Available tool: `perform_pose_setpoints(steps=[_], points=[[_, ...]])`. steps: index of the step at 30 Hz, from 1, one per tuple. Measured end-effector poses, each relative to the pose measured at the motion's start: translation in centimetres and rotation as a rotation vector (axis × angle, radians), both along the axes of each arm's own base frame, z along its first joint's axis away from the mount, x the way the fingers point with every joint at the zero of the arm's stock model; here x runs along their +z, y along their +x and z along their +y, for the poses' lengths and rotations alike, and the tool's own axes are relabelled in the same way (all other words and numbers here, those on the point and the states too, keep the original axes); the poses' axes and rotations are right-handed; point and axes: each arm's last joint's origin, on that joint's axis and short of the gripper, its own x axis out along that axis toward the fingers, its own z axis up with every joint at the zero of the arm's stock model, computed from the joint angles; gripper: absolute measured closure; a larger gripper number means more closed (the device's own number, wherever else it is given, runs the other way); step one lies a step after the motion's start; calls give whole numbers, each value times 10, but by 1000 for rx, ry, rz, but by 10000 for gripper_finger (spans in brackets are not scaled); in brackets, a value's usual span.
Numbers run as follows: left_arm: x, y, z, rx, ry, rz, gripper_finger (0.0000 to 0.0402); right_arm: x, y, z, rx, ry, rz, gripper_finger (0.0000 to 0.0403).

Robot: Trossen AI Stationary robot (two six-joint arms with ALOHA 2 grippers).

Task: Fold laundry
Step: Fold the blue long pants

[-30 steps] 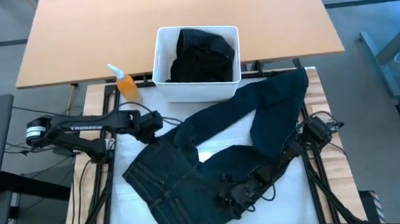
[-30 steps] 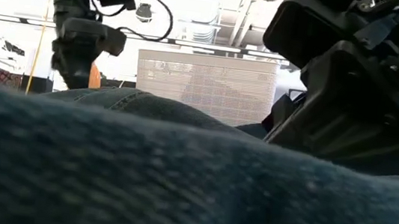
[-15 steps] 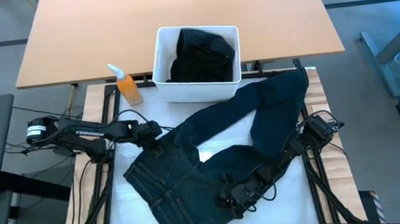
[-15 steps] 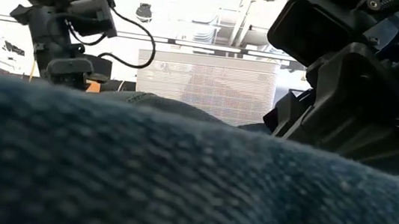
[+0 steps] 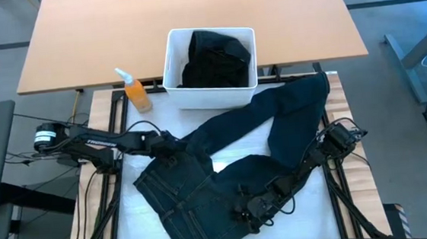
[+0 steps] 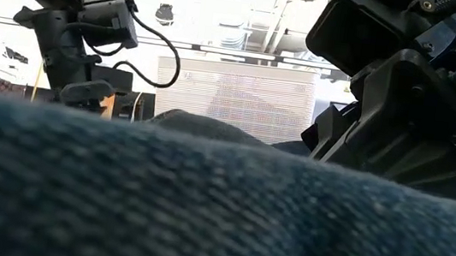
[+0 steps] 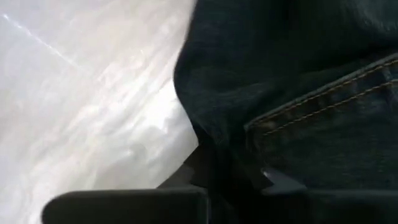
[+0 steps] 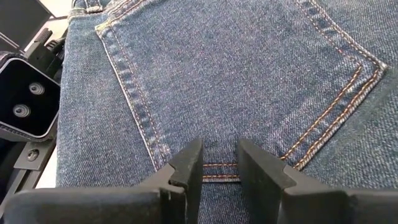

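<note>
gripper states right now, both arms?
Left gripper: shut on the trousers, at their side edge.
Right gripper: partly open; fingertips rest on the trousers.

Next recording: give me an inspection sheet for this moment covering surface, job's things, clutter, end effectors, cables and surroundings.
Surface: white-covered table, partly under the clothing.
Job's things: dark blue jeans spread out, legs running toward the far right; black clothing in the white bin.
Clutter: orange spray bottle left of the bin.
End effectors: left end effector shut on the jeans' edge; right end effector low over the jeans by a back pocket, fingers partly apart, no grip seen.
Cables: black cables at the table's left side and by the right arm.
Surroundings: wooden desk behind the table; no person seen.
</note>
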Motion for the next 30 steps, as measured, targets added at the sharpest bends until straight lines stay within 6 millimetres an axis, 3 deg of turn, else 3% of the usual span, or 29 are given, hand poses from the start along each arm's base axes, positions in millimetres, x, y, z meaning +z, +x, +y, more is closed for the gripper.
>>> perform_pose_setpoints(steps=[4, 9, 13, 17, 22, 30], points=[[21, 4, 0, -84, 4, 63, 399, 0, 0, 0, -2, 3, 1, 276], [75, 13, 1, -149, 96, 60, 400, 7, -1, -2, -5, 1, 6, 276], [129, 15, -1, -171, 194, 11, 401, 27, -3, -9, -15, -6, 4, 276], [166, 15, -8, -193, 224, -61, 401, 55, 4, -17, -45, -40, -170, 276], [177, 17, -18, -223, 223, -106, 401, 72, 35, -34, -55, -107, -434, 283], [180, 15, -29, -228, 203, -139, 401, 26, 99, -87, -114, -259, -260, 322]])
